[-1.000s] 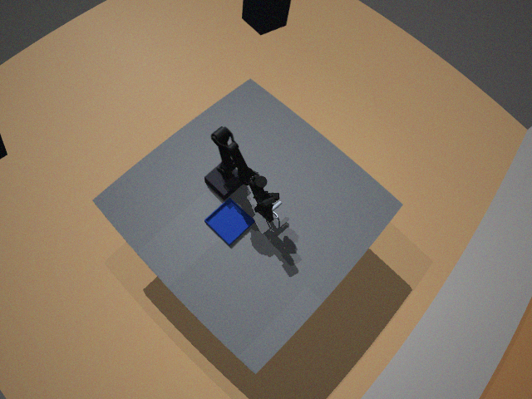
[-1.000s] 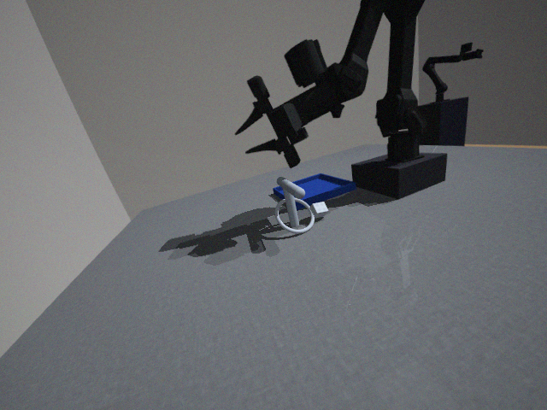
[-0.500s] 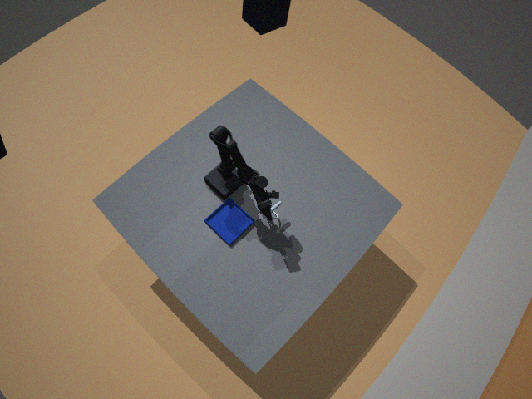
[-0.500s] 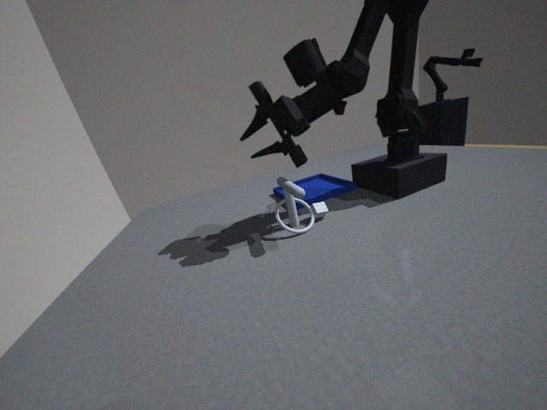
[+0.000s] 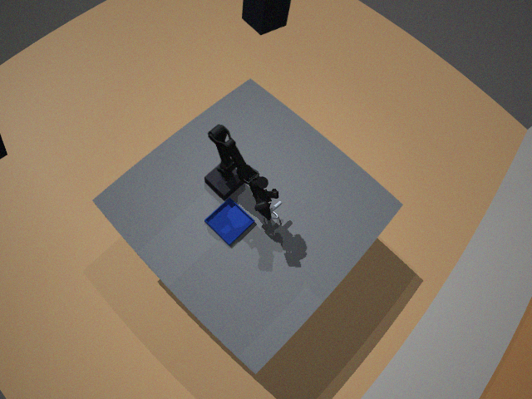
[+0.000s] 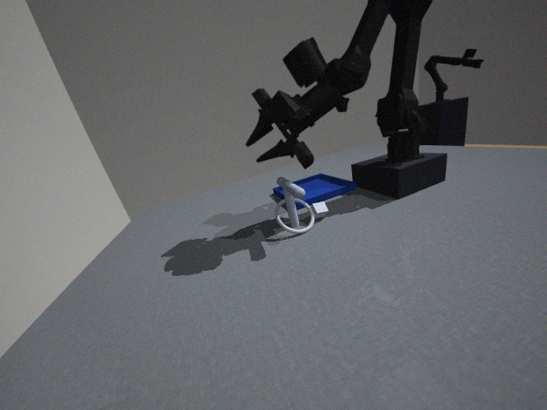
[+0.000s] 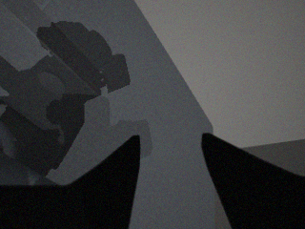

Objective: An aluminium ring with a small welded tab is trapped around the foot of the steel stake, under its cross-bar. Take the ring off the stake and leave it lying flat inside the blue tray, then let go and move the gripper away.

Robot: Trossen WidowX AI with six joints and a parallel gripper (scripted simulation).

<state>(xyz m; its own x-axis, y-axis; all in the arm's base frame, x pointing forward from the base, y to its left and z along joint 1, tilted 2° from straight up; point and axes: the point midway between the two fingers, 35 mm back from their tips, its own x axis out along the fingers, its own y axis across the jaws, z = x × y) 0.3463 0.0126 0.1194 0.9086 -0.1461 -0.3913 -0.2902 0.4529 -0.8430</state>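
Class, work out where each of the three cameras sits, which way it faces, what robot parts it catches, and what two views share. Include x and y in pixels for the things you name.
Top: high overhead, looking down at the grey table [image 5: 300,141]; the black arm [image 5: 235,155] [image 6: 404,53] shows, base included.
Exterior: low, near table height, looking across towards the black base [image 5: 221,182] [image 6: 378,176]; arm and open black tool [image 5: 268,212] [image 6: 251,152] [image 7: 171,140] show.
Wrist: on the arm, looking past two dark fingertips at table and wall.
Top and exterior share the blue square tray [image 5: 229,221] [image 6: 320,187].

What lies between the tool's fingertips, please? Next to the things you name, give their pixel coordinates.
Nothing: the wrist view shows a bare gap between the tool's [image 6: 251,153] [image 7: 171,135] fingertips, with only the grey tabletop [image 7: 173,81] beyond.
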